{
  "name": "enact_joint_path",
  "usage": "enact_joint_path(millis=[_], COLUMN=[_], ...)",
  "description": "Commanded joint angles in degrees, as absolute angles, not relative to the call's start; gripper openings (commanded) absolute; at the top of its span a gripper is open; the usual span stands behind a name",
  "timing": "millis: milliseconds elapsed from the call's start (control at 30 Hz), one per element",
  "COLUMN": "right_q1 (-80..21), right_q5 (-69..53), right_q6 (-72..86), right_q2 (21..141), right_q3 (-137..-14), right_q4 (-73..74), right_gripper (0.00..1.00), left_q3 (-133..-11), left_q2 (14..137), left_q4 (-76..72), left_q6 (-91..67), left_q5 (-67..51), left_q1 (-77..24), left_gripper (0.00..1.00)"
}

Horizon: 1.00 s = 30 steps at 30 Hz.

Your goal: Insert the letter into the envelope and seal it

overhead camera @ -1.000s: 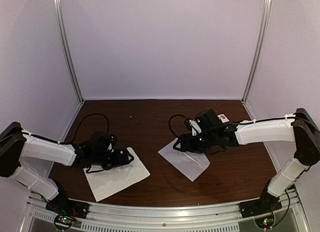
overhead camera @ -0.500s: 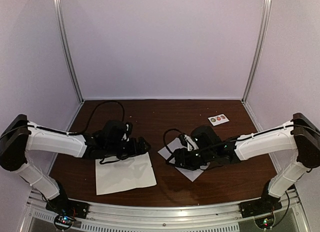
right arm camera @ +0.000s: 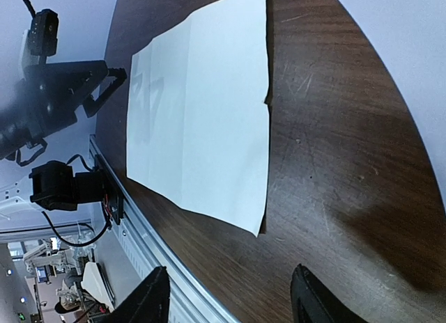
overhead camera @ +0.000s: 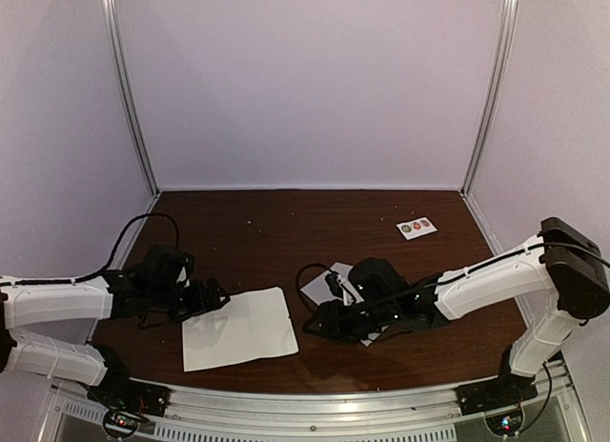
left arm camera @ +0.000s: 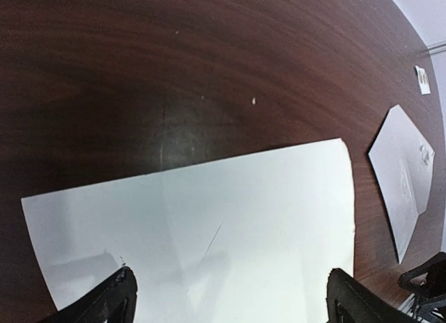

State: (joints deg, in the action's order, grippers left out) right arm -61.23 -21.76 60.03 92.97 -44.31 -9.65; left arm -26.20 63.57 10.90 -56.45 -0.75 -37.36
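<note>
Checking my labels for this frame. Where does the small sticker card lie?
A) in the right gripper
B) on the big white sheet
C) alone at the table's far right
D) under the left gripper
C: the sticker card lies on the table near its far right corner, bare wood all around it.

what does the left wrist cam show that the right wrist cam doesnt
Only the left wrist view: the small sticker card far beyond the white sheet, too small to read.
Only the right wrist view: the left hand, open beside the sheet, and the metal rail along the table's near side.
Both: the sheet and the envelope lying flat on the brown table.
</note>
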Motion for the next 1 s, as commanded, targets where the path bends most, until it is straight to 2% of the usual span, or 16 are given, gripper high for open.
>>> enact_joint_path(millis=[0,767,967], right_q1=[-63.46,-68.54,-69.08], right_q5=[-21.45,-15.73,-15.75], right_q6=[63.50,74.10,76.01], right_q2=[95.18,104.19,106.26], right_q3=[-44.73,-46.84,-48.23], right_q4=[-13.32,-20.16,-19.75], right_gripper=[0.58,0.38,0.37], left_q3=[-23.86,-19.18,-18.80], left_q2=[62.17,65.69,65.81], left_q4=[10.98,0.75,0.43], left_q6=[-54.94,-51.68,-51.24], left_q5=[-4.40,-12.38,-12.98], left_q1=[-36.82,-36.83,-36.83], left_gripper=[0.96,0.96,0.96])
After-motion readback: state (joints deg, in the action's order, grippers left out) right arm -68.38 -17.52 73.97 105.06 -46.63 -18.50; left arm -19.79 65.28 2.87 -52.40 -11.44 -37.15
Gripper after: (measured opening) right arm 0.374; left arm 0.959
